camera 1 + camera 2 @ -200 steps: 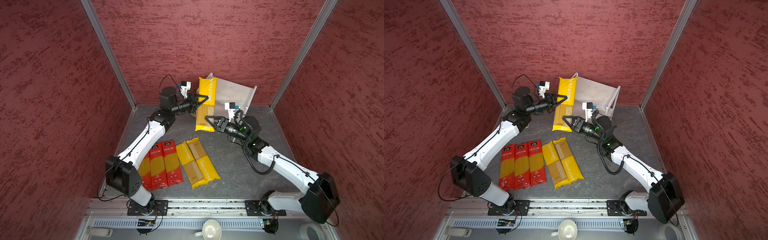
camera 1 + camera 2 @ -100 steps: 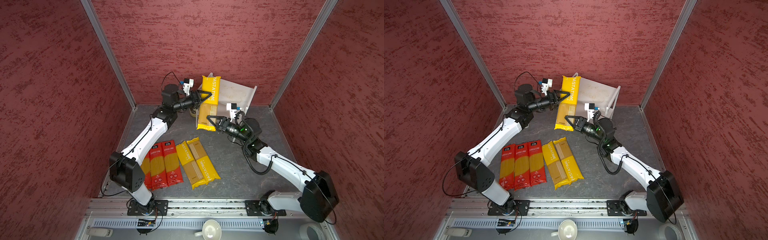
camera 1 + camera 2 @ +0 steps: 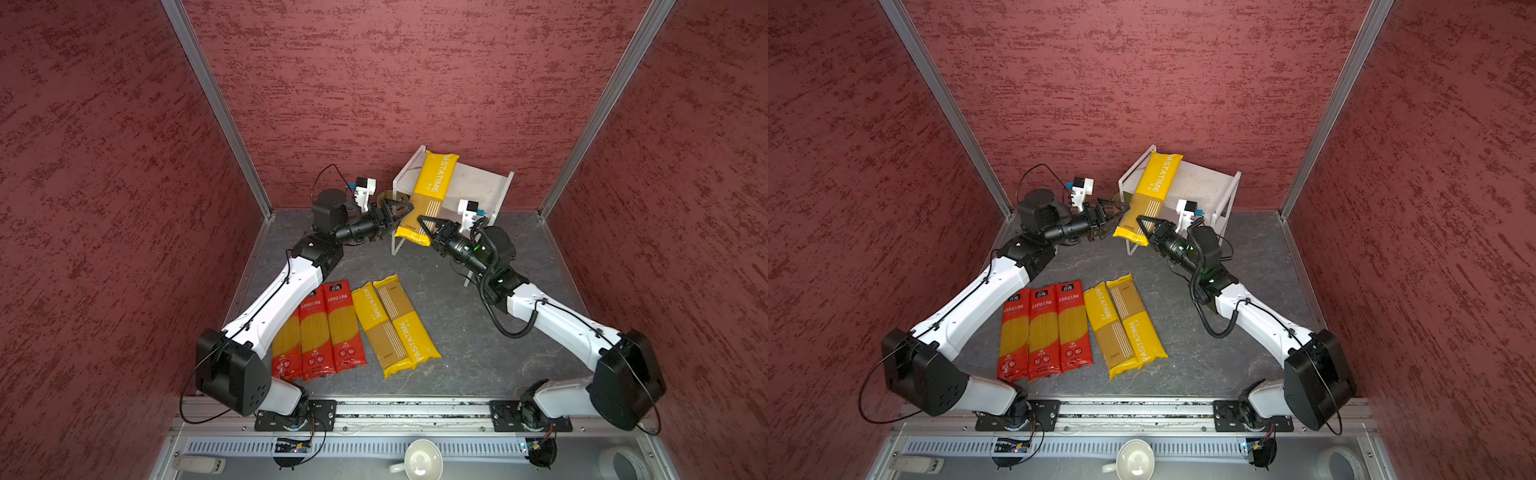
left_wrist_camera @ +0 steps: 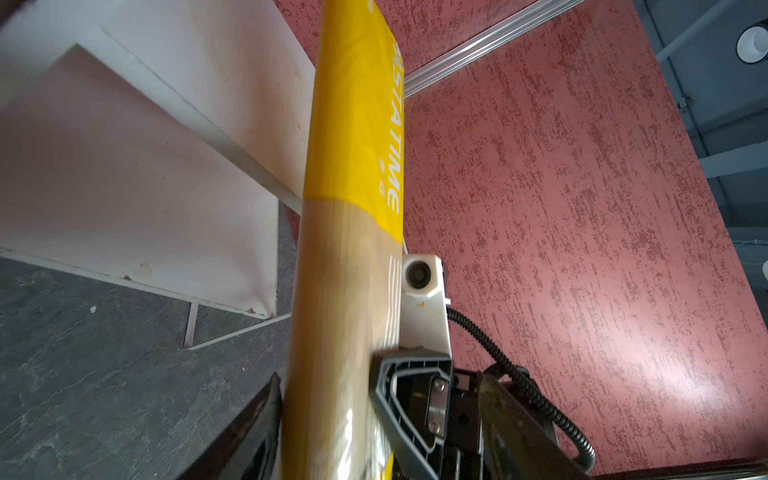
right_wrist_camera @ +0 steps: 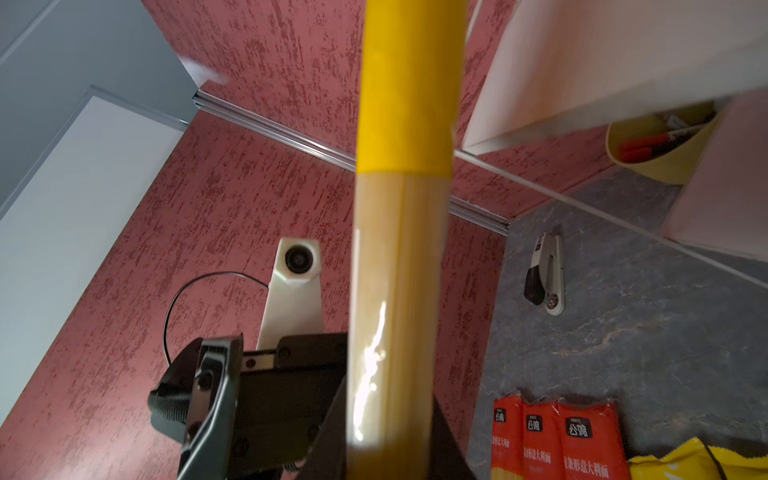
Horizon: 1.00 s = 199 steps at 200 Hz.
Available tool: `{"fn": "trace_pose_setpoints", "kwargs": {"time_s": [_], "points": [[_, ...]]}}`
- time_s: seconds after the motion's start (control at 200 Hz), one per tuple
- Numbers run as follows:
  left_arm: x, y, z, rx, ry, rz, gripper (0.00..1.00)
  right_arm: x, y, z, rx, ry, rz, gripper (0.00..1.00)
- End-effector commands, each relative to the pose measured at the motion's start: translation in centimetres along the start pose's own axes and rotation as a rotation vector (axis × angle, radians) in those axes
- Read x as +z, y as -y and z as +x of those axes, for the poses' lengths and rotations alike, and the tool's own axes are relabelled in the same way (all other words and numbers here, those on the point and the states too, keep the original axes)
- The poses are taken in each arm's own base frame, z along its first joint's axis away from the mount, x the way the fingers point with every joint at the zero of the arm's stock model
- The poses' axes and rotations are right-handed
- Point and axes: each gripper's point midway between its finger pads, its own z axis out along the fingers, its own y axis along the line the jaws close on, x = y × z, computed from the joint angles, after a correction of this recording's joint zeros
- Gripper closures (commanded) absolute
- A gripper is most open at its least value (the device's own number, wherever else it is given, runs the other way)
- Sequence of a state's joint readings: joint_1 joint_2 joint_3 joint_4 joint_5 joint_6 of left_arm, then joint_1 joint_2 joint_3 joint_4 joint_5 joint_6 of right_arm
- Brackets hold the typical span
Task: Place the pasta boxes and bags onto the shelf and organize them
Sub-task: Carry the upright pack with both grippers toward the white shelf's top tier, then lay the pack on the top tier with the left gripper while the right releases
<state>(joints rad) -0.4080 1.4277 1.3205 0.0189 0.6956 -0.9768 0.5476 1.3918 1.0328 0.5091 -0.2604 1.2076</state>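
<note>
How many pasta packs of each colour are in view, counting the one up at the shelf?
yellow PASTATIME pack: 3
red-ended pack: 3
Total: 6

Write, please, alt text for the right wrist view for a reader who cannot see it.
A yellow-and-tan pasta pack, clamped in the right tool, fills the middle of the picture. The open left tool flanks it before a red wall; opposite are the white shelf, a yellow cup and three red packs.
</note>
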Motion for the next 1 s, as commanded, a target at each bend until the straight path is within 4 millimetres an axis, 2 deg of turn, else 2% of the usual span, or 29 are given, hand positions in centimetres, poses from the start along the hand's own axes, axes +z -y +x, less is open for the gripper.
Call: {"fn": "trace_pose_setpoints", "kwargs": {"time_s": [0.0,0.195,0.391,0.516,0.626,0.832,0.992], "points": [[-0.3,0.1,0.7,0.026,0.005,0.001,0.26,-0.6,-8.0,-4.0,-0.086,0.149,-0.204,0.95],[0.9,0.1,0.7,0.021,-0.006,0.018,0.36,0.1,-8.4,-4.8,-0.09,0.17,-0.201,0.94],[2.2,0.5,-0.6,0.007,0.016,0.055,0.63,0.6,-8.3,-4.9,-0.069,0.169,-0.203,0.85],[2.5,0.7,-1.5,0.002,0.038,0.057,0.8,0.5,-8.4,-4.8,-0.079,0.161,-0.196,0.71],[2.3,0.6,-2.6,0.001,0.057,0.052,0.9,0.1,-7.5,-4.4,-0.079,0.148,-0.165,0.56],[2.8,-1.0,-4.5,-0.031,0.067,0.022,0.95,-1.9,-4.8,-2.2,-0.067,0.097,-0.13,0.4],[3.4,-1.3,-6.5,-0.058,0.061,0.028,0.95,-3.8,-3.4,0.8,-0.067,0.01,-0.13,0.36]]}}
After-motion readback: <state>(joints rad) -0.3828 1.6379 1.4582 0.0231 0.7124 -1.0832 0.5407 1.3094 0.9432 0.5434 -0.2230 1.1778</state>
